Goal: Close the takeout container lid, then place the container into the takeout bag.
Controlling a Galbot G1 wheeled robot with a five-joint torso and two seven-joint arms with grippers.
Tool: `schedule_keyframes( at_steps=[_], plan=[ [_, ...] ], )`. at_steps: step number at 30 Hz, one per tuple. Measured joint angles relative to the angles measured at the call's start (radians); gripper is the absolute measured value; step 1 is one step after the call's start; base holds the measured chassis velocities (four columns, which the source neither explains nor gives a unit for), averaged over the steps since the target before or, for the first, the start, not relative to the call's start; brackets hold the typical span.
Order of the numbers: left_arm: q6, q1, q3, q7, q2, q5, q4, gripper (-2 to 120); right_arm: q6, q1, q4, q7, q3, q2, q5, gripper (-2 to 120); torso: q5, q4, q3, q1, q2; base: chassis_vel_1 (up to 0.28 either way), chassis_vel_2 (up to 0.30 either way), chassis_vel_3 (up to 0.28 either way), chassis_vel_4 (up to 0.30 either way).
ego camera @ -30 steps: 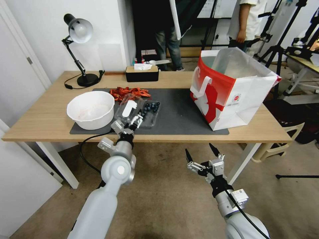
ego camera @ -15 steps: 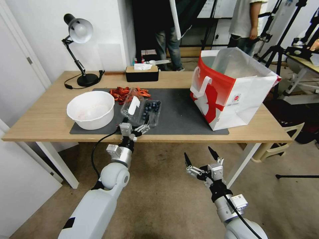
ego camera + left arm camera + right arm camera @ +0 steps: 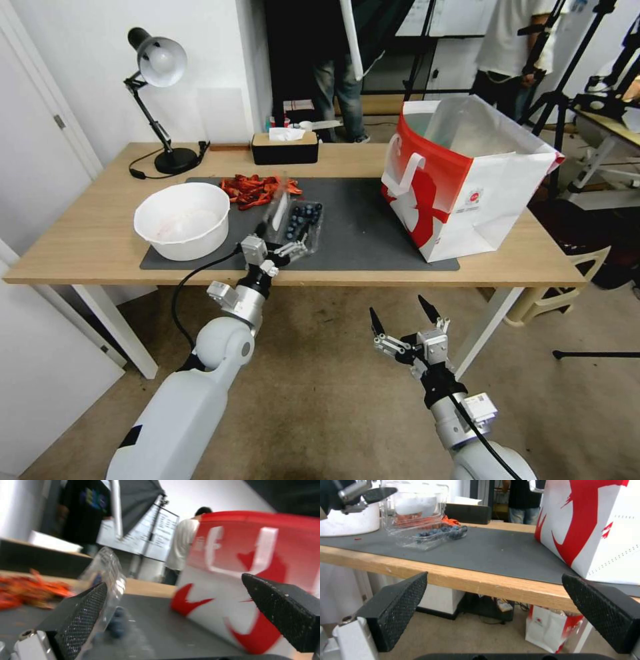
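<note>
Gaping wide, left pincer [image 3: 275, 249] nudges upright lid [image 3: 106, 577]; right pincer [image 3: 405, 317] wide, idle.

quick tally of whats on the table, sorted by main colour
white: 1, the round bowl
clear: 1, the takeout container of blueberries, lid raised
red-and-white: 1, the takeout bag
black: 2, the desk lamp and the tissue box
orange-red: 1, the pile of scraps
total: 6

A wooden table [image 3: 93, 240] is set on a tan floor [image 3: 320, 400], with white walls [image 3: 80, 67] behind. A black desk lamp [image 3: 157, 67] is parked at 10 o'clock, tripods [image 3: 567, 80] at 2.
</note>
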Motion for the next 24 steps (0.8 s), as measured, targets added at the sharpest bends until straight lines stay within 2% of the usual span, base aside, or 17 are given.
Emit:
schedule_keyframes(
  at_steps=[1,2,4,6,8,9,10,14,15,17,19,21,24],
  plan=[
    [0.035,-0.010,0.005,0.015,0.005,-0.060,-0.004,100,0.000,-0.001,0.001,0.001,0.000,0.000,-0.001,100,0.0000,0.0001,0.000,0.000,0.000,0.000,0.000,0.000,0.000],
    [0.035,-0.010,0.005,0.015,0.005,-0.060,-0.004,100,0.000,-0.001,0.001,0.001,0.000,0.000,-0.001,100,0.0000,0.0001,0.000,0.000,0.000,0.000,0.000,0.000,0.000],
    [0.068,-0.020,0.012,0.015,0.009,-0.124,-0.008,100,-0.001,-0.002,0.001,0.002,0.000,0.000,-0.002,100,0.0000,0.0001,0.000,0.000,0.000,0.000,0.000,0.000,0.000],
    [0.121,-0.031,0.020,-0.012,0.012,-0.238,-0.022,100,-0.001,-0.003,0.002,0.003,-0.001,0.000,-0.004,100,0.0000,0.0001,0.000,0.000,0.000,0.000,0.000,0.000,0.000],
    [0.131,-0.032,0.020,-0.020,0.012,-0.260,-0.026,100,-0.001,-0.003,0.002,0.003,-0.001,0.000,-0.004,100,0.0000,0.0001,0.000,0.000,0.000,0.000,0.000,0.000,0.000],
    [0.166,-0.039,0.023,-0.062,0.012,-0.357,-0.043,100,-0.001,-0.003,0.001,0.003,-0.001,0.000,-0.005,100,0.0000,0.0001,0.000,0.000,0.000,0.000,0.000,0.000,0.000],
    [0.166,-0.039,0.023,-0.062,0.012,-0.357,-0.043,100,-0.001,-0.003,0.001,0.003,-0.001,0.000,-0.005,100,0.0000,0.0001,0.000,0.000,0.000,0.000,0.000,0.000,0.000],
    [0.238,-0.064,0.015,-0.186,-0.003,-0.548,-0.079,100,-0.005,-0.001,-0.001,0.003,-0.005,0.002,-0.007,100,0.0000,0.0000,0.000,0.000,0.000,0.000,0.000,0.000,0.000],
    [0.238,-0.064,0.015,-0.186,-0.003,-0.548,-0.079,100,-0.005,-0.001,-0.001,0.003,-0.005,0.002,-0.007,100,0.0000,0.0000,0.000,0.000,0.000,0.000,0.000,0.000,0.000],
    [0.279,-0.079,0.005,-0.251,-0.014,-0.617,-0.095,100,-0.007,0.000,-0.001,0.004,-0.006,0.004,-0.009,100,0.0000,0.0002,0.000,0.000,0.000,0.000,0.000,0.000,0.000],
    [0.291,-0.084,0.004,-0.272,-0.017,-0.638,-0.100,100,-0.007,0.000,-0.001,0.004,-0.006,0.005,-0.009,100,0.0000,0.0001,0.000,0.000,0.000,0.000,0.000,0.000,0.000],
    [0.312,-0.096,0.004,-0.326,-0.025,-0.679,-0.104,100,-0.007,-0.001,-0.002,0.004,-0.007,0.006,-0.010,100,0.0000,0.0000,0.000,0.000,0.000,0.000,0.000,0.000,0.000],
    [0.317,-0.099,0.011,-0.339,-0.029,-0.685,-0.103,99,-0.007,-0.001,-0.003,0.004,-0.007,0.007,-0.010,100,0.0001,0.0001,0.000,0.000,0.000,0.000,0.000,0.000,0.000]
  ],
)
